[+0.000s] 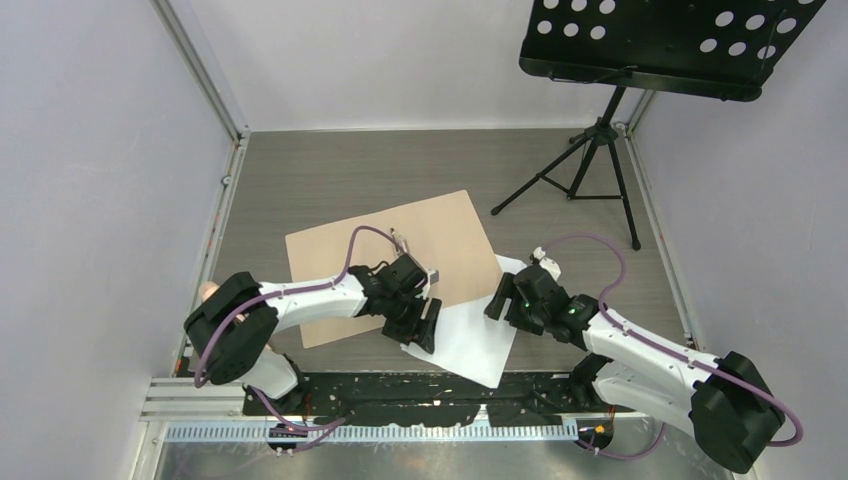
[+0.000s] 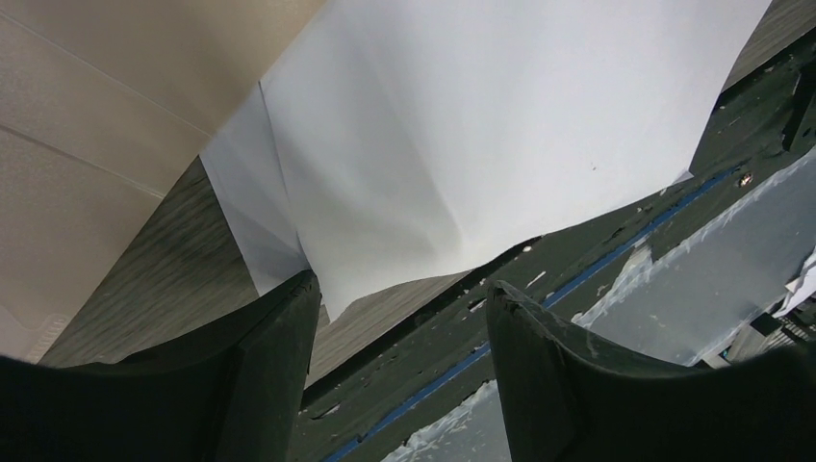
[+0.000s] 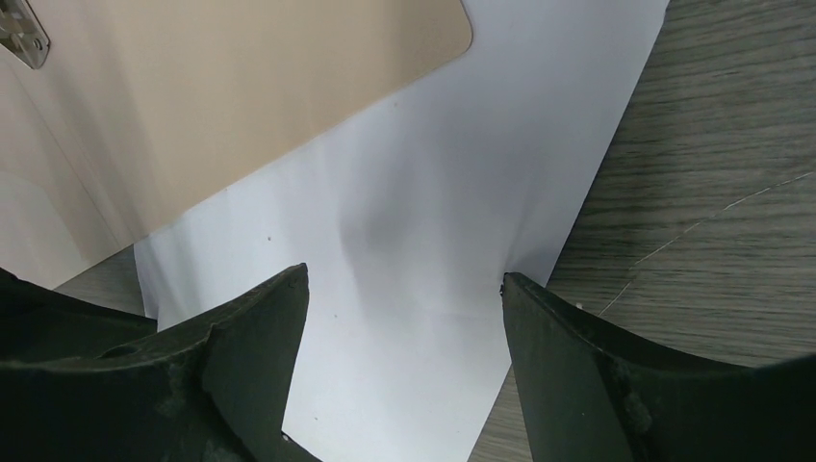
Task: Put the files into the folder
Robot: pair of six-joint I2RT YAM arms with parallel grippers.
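Plain white rectangular paper sheets (image 1: 470, 335) are lying partly under the tan kraft-brown card folder (image 1: 385, 255) on the grey wood-grain desk (image 1: 300, 180), with both grippers hanging spread over them.

The folder is lying flat at mid-desk, its near right corner overlapping the sheets, which are fanning out towards the near edge, one slightly offset from the other. The left gripper (image 1: 424, 325) is hovering at the sheets' left edge beside the folder, jaws parted and holding nothing. The right gripper (image 1: 498, 300) is hovering over the sheets' right edge, jaws likewise parted and empty. A black perforated music stand (image 1: 660, 40) on a tripod is standing at the far right corner.
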